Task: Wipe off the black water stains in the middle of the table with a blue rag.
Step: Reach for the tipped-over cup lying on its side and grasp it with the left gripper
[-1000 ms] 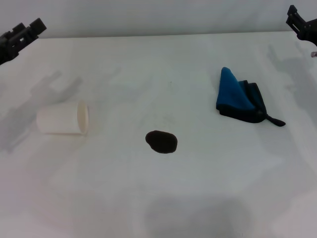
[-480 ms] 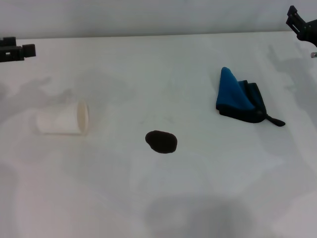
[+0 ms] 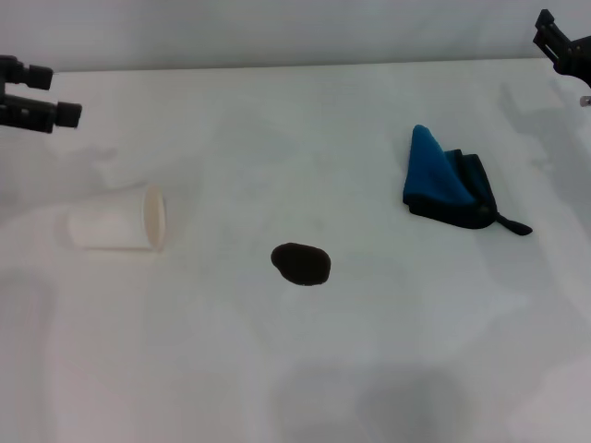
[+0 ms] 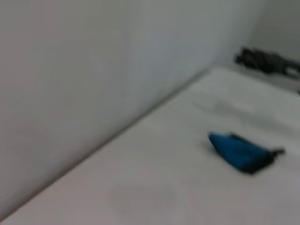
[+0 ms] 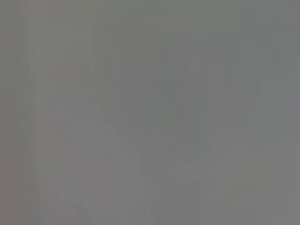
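Left gripper hangs at the upper left of the head view, right gripper at the upper right; the left is open, can't tell if the right is. Rag lies bunched right of centre on the table, stain mid-frame, well apart. Looks soft and light, so I'd pinch the raised blue fold, not the flat dark edge.
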Robot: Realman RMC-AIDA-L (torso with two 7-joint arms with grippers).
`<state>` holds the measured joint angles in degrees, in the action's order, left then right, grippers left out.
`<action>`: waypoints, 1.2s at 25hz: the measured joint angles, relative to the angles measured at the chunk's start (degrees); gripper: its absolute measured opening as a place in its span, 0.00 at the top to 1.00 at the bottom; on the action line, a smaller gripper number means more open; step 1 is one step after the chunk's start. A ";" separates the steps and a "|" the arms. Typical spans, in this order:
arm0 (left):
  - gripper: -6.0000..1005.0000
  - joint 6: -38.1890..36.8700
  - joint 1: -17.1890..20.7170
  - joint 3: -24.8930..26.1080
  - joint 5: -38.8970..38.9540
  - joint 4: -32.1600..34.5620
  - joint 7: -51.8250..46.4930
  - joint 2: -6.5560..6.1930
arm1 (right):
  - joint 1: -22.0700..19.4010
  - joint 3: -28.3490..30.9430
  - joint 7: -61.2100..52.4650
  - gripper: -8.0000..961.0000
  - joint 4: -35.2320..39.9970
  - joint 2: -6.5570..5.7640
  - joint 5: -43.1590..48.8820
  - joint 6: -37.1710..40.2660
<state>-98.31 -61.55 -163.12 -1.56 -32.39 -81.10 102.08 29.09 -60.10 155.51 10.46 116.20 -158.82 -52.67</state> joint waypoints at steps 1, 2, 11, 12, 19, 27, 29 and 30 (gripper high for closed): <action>0.14 -0.52 -1.11 0.00 -2.13 -0.45 0.32 -0.16 | 0.01 -0.01 -0.12 0.11 0.00 -0.01 0.01 0.00; 0.14 -1.16 -2.56 -0.01 -5.33 -1.05 0.60 -0.36 | 0.03 -0.01 -0.32 0.11 0.01 -0.05 0.02 0.00; 0.14 -3.41 -10.54 -0.10 -20.31 -4.06 4.36 0.67 | 0.26 0.34 -1.15 0.11 0.06 -0.25 0.08 0.00; 0.14 -3.38 -11.17 -0.12 -21.34 -4.37 5.18 1.05 | 0.26 0.39 -1.15 0.11 0.06 -0.26 0.06 0.03; 0.14 -2.81 -14.02 -0.17 -26.98 -8.88 12.43 5.35 | 0.23 0.51 -1.22 0.11 0.21 -0.27 -0.15 0.31; 0.14 3.15 -15.95 -0.18 -31.11 -17.38 19.12 12.65 | 0.20 0.59 -1.52 0.11 0.55 -0.26 -0.23 0.33; 0.14 5.06 -16.09 -0.17 -31.31 -18.63 20.39 14.31 | 0.44 0.60 -1.54 0.11 0.57 -0.26 -0.26 0.40; 0.14 5.65 -16.10 -0.17 -31.31 -18.92 20.97 14.88 | 0.55 0.61 -1.54 0.11 0.59 -0.26 -0.26 0.41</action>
<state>-92.65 -77.65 -163.30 -32.87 -51.31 -60.13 116.96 29.65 -59.50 153.97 11.05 115.93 -159.08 -52.26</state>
